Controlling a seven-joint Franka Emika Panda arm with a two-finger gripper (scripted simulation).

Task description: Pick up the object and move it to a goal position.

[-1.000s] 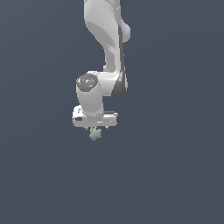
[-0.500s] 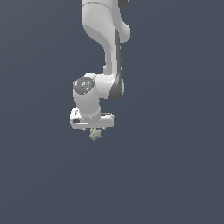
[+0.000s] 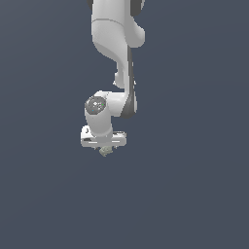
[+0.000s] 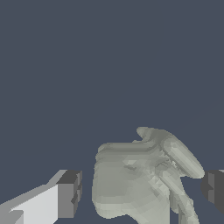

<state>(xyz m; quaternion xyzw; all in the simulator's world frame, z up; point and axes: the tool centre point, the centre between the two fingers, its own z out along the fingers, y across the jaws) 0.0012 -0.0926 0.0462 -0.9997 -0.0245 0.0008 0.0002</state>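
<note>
The object (image 4: 140, 179), a pale grey-green lumpy thing with jagged edges, sits between my gripper's (image 4: 142, 190) two dark fingertips in the wrist view. One pad (image 4: 70, 194) stands a clear gap away from it. The other pad (image 4: 214, 186) is at the object's edge, and I cannot tell whether it touches. The gripper is open, straddling the object. In the exterior view the object (image 3: 104, 151) peeks out as a tiny speck just under the white hand (image 3: 103, 138); the fingers themselves hardly show there.
The white arm (image 3: 116, 48) comes down from the top of the exterior view. Around it is only a uniform dark blue-grey surface with no visible edges or other objects.
The hand has sunk a little lower over the object, which has stayed in nearly the same spot. The upper arm has shifted slightly.
</note>
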